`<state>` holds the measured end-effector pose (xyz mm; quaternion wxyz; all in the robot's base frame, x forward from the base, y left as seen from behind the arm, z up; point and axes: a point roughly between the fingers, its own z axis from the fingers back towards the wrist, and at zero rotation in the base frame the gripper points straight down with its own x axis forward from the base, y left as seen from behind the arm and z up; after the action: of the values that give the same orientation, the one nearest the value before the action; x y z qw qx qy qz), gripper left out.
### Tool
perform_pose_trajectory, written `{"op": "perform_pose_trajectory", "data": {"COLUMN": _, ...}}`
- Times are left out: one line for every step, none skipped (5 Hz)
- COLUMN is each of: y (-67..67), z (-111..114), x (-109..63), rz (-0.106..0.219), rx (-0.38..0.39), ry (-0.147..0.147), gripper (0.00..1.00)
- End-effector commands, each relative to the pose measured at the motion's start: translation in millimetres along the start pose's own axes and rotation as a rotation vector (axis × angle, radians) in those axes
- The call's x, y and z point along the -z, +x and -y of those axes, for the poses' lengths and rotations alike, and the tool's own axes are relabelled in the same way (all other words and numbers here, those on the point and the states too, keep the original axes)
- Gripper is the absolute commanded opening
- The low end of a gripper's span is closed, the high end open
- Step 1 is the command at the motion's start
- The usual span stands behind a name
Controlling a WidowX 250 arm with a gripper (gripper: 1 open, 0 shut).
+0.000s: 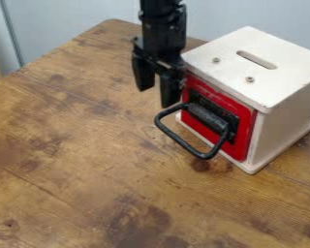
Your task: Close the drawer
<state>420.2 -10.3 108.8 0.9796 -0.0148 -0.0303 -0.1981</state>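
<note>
The drawer (pixel 220 118) shows its red front on the left face of a cream wooden casing (pixel 277 92) at the right of the table. A thin red edge along its top suggests the front stands slightly proud of the casing. On the front are a black bar handle (pixel 211 113) and a large black loop (pixel 184 134) that lies out onto the table. My gripper (pixel 157 81) hangs pointing down just left of the drawer's upper left corner. It is open, with nothing between its black fingers (pixel 142 76).
The worn wooden table (pixel 80 145) stretches to the left and front of the casing. The casing has a slot (pixel 256 60) on its top. A pale wall stands behind the table's far edge.
</note>
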Motion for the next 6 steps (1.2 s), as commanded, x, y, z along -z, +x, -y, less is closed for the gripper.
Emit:
{"op": "perform_pose_trajectory", "data": {"y": -9.6, "z": 6.1, "x": -62.9, "rz": 0.121, "rx": 0.021, "ry": 0.065, "gripper": 1.0}}
{"op": "perform_pose_trajectory", "data": {"y": -26.6, "z": 9.0, "x": -84.1, "rz": 0.114, "rx": 0.026, "ry": 0.046, "gripper": 1.0}}
{"op": "perform_pose_trajectory", "data": {"y": -41.7, "z": 13.0, "x": -98.0, "rz": 0.113, "rx": 0.065, "ry": 0.039, "gripper": 1.0}}
{"op": "perform_pose_trajectory", "data": {"y": -50.5, "z": 16.5, "x": -98.8, "rz": 0.111, "rx": 0.098, "ry": 0.041, "gripper": 1.0}}
{"op": "perform_pose_trajectory", "data": {"y": -55.7, "z": 17.6, "x": -98.7, "rz": 0.115, "rx": 0.136, "ry": 0.049, "gripper": 1.0}}
{"op": "perform_pose_trajectory", "data": {"y": -60.1, "z": 19.5, "x": -94.7, "rz": 0.121, "rx": 0.169, "ry": 0.05, "gripper": 1.0}}
